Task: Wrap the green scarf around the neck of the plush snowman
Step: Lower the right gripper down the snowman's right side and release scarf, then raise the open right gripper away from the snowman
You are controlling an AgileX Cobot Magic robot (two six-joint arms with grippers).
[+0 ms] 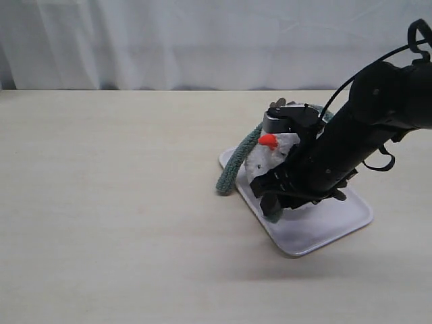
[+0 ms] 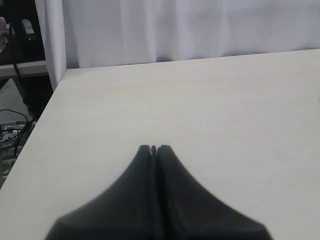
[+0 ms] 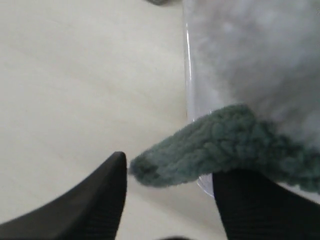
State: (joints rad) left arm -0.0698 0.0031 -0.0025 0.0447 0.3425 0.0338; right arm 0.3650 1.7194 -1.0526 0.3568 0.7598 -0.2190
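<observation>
The table (image 1: 108,202) is a pale, wood-grain surface. A white tray (image 1: 317,231) lies flat on it, right of centre in the exterior view. One end of the scarf (image 1: 236,163) hangs past the tray's left edge, down to the tabletop.

One snowman (image 1: 260,162) is counted, on the right of the table (image 1: 101,202), and one orange nose (image 1: 268,141) is seen on it. Its eyes and twig arms are hidden and are left uncounted. One scarf (image 1: 233,169) is counted, a single green strip. One white tray (image 1: 317,233) is counted. One table is seen, and one pale curtain (image 1: 169,40) at the far side. One robot arm (image 1: 364,128) is shown in the exterior view, on the right. Two grippers are counted in all: the right gripper (image 3: 167,175) and the left gripper (image 2: 154,148), the latter shown only in its own wrist view. Two fingers (image 3: 95,200) are counted on each.
</observation>
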